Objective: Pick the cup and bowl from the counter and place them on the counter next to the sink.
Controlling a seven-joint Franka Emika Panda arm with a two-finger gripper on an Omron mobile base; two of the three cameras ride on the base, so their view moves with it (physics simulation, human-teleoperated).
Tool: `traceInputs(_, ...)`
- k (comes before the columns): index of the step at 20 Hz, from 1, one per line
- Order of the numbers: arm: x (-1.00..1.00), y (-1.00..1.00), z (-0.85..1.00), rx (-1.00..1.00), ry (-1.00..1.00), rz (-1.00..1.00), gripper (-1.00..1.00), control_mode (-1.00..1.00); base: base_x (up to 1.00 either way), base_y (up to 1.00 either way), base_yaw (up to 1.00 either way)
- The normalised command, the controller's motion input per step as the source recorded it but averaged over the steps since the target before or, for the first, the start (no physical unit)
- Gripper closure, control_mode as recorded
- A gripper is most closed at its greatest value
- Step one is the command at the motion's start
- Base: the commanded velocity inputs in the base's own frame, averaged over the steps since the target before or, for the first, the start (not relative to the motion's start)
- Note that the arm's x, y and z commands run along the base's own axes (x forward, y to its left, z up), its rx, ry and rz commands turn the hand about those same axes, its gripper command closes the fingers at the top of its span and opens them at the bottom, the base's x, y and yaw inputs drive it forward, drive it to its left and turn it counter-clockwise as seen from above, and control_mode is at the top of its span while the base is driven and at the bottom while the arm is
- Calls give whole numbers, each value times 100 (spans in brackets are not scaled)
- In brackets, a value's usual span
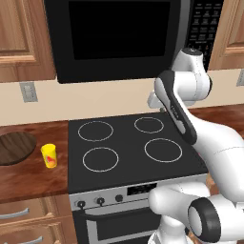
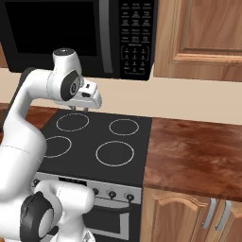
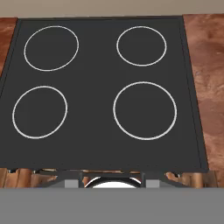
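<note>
Nothing of my job looks done yet. Both things sit where I must fetch them, and I see no sink from here.

Nearest to me is the flat black stovetop (image 1: 136, 150) with four thin white rings. My claw (image 2: 81, 109) hangs over its front edge, well away from the cream wall. I see its small tips poking down under my white hand, but I cannot tell if they are spread or pinched. Nothing is in them that I can see.

Out at about nine o'clock from the stove, on the shiny red-brown wooden bench (image 1: 28, 178), stands the small bright yellow cup (image 1: 49, 156) with a red mark on its side. It is upright and close to the stove's edge. A bit farther at nine o'clock lies the wide, flat, dark brown wooden bowl (image 1: 14, 148), near the cup but not touching it.

At three o'clock the same wooden bench runs on past the stove.

Farthest back, above the stove, hangs the big black microwave (image 1: 119, 35).

So I think all is left: reach for one thing, carry it to the sink side, then do the other.
</note>
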Motion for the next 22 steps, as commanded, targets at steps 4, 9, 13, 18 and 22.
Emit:
traceInputs(4, 0, 3, 0, 0, -2, 0, -100, -100, 0, 0, 0)
traceInputs(9, -1, 19, -1, 0, -1, 0, -100, -100, 0, 0, 0)
traceInputs(13, 0, 22, -6, 0, 0, 0, -100, -100, 0, 0, 0)
traceInputs(18, -1, 29, -16, 0, 0, 0, -100, -100, 0, 0, 0)
traceInputs(22, -4, 42, -20, 0, 0, 0, -100, -100, 0, 0, 0)
